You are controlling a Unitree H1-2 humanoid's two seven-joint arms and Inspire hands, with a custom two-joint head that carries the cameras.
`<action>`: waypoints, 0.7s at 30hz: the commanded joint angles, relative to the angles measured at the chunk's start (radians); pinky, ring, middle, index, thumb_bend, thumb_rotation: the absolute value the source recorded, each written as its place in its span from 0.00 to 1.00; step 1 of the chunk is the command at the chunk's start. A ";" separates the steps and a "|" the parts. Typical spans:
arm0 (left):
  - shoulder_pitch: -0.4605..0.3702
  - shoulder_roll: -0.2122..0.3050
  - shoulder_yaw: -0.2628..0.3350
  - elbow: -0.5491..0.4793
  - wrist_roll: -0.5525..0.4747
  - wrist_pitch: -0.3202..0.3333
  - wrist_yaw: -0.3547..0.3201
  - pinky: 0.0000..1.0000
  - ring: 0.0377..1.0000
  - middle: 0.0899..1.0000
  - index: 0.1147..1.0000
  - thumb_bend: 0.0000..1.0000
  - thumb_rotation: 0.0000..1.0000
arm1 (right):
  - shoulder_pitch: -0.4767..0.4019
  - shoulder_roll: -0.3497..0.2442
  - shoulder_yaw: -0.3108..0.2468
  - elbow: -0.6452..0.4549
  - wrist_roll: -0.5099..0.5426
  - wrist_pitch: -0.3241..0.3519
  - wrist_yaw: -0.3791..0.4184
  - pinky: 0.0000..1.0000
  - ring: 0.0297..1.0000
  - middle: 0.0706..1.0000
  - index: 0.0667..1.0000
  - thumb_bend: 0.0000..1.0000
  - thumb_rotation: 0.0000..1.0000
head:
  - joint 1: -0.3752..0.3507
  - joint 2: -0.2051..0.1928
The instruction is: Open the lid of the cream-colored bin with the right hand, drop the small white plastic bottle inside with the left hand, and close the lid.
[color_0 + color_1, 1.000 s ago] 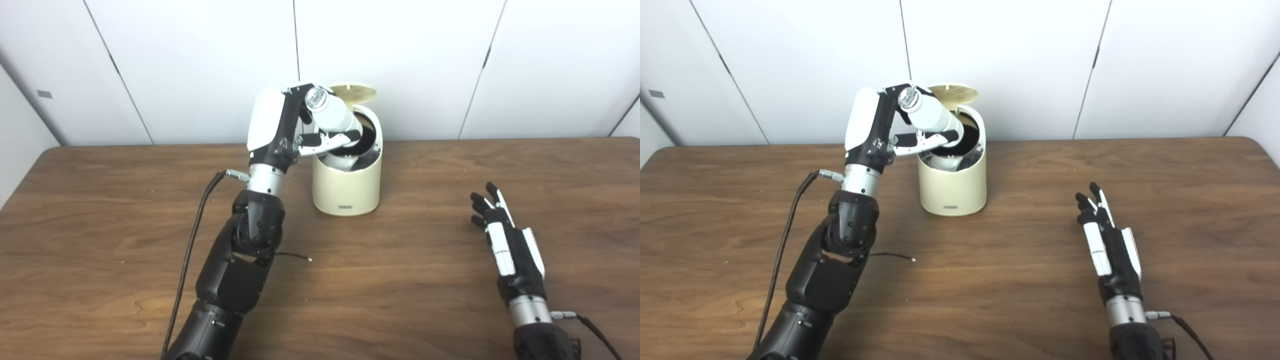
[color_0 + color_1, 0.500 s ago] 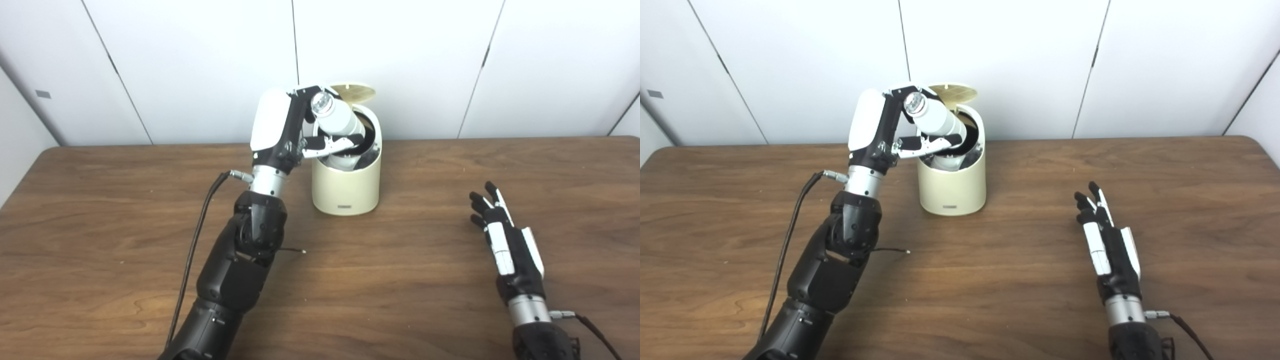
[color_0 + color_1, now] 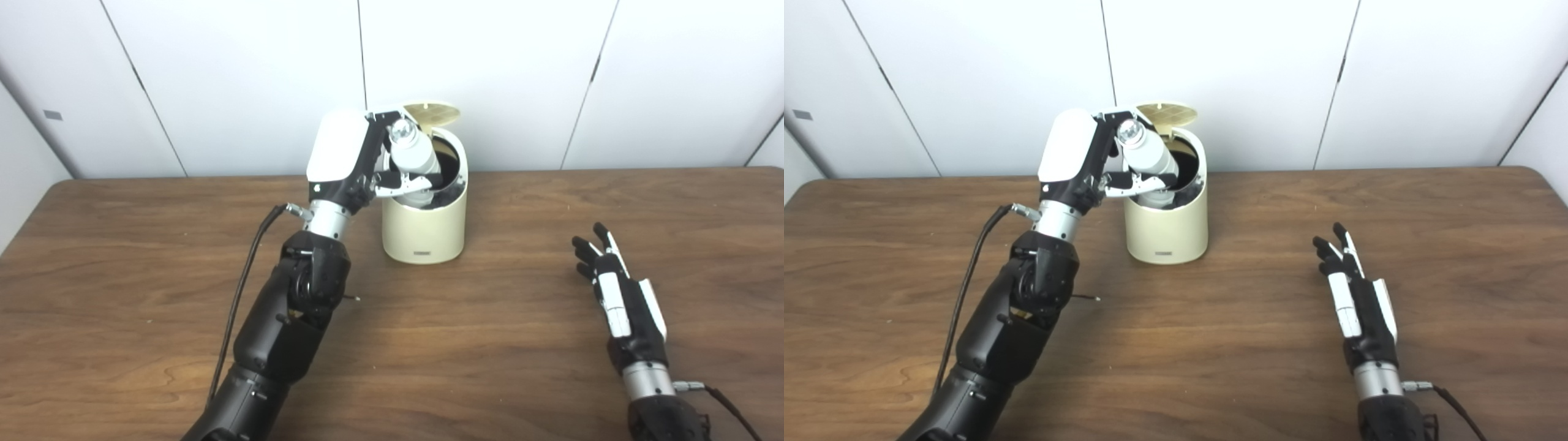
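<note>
Bottle: small white plastic bottle [image 3: 415, 160] is tilted, lower end poking down into the mouth of the bin, cap end up and toward the camera, not dropped yet.
Left hand: left hand [image 3: 361, 162] has its fingers and thumb wrapped round the bottle, right at the bin's left rim.
Bin: cream-colored round bin [image 3: 424, 229] sits on the far middle of the table, dark inside.
Lid: round cream lid [image 3: 432, 113] is flipped up at the back, so I'd call the opening step done.
Left to do: let go of the bottle, pull the hand clear, then shut the lid.
Right hand: right hand [image 3: 618, 300] is held above the table well apart from the bin, fingers spread and straight, holding nothing.
Around: brown wooden table [image 3: 490, 343], white panelled wall [image 3: 661, 79] behind, black cable [image 3: 239, 306] trailing off the left arm.
In the way: honestly only the left hand itself, since it's over the opening the lid has to come down on.
</note>
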 commanded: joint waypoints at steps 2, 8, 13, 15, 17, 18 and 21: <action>-0.037 0.012 -0.007 -0.043 0.037 0.016 0.013 0.48 0.53 0.57 0.53 0.98 0.00 | -0.014 -0.003 -0.001 -0.013 0.010 -0.013 0.012 0.88 0.89 0.86 0.96 0.69 1.00 | 0.001 0.003; -0.034 0.016 -0.012 -0.044 0.057 0.027 0.017 0.54 0.59 0.58 0.55 1.00 0.00 | -0.018 -0.004 -0.003 -0.011 0.023 -0.014 0.015 0.86 0.89 0.86 0.96 0.67 1.00 | 0.002 0.004; -0.031 0.021 -0.016 -0.046 0.063 0.017 0.026 0.55 0.60 0.58 0.55 1.00 0.00 | -0.017 -0.002 -0.003 -0.014 0.045 -0.012 0.021 0.86 0.89 0.85 0.96 0.67 1.00 | 0.004 0.006; -0.029 0.023 -0.016 -0.047 0.062 0.014 0.028 0.54 0.59 0.58 0.55 1.00 0.00 | -0.018 -0.001 -0.002 -0.015 0.047 -0.008 0.019 0.87 0.89 0.85 0.96 0.66 1.00 | 0.004 0.006; -0.028 0.024 -0.016 -0.047 0.063 0.017 0.029 0.53 0.58 0.58 0.55 1.00 0.00 | -0.019 -0.002 -0.002 -0.014 0.043 -0.005 0.017 0.87 0.89 0.85 0.96 0.67 1.00 | 0.004 0.006; -0.027 0.026 -0.015 -0.047 0.063 0.017 0.029 0.53 0.58 0.58 0.55 1.00 0.00 | -0.019 -0.002 -0.002 -0.012 0.042 -0.008 0.015 0.87 0.89 0.85 0.96 0.66 1.00 | 0.004 0.006; -0.025 0.030 -0.015 -0.049 0.061 0.014 0.032 0.52 0.58 0.57 0.55 1.00 0.00 | -0.020 -0.004 -0.002 -0.008 0.039 -0.015 0.015 0.87 0.89 0.85 0.95 0.66 1.00 | 0.004 0.006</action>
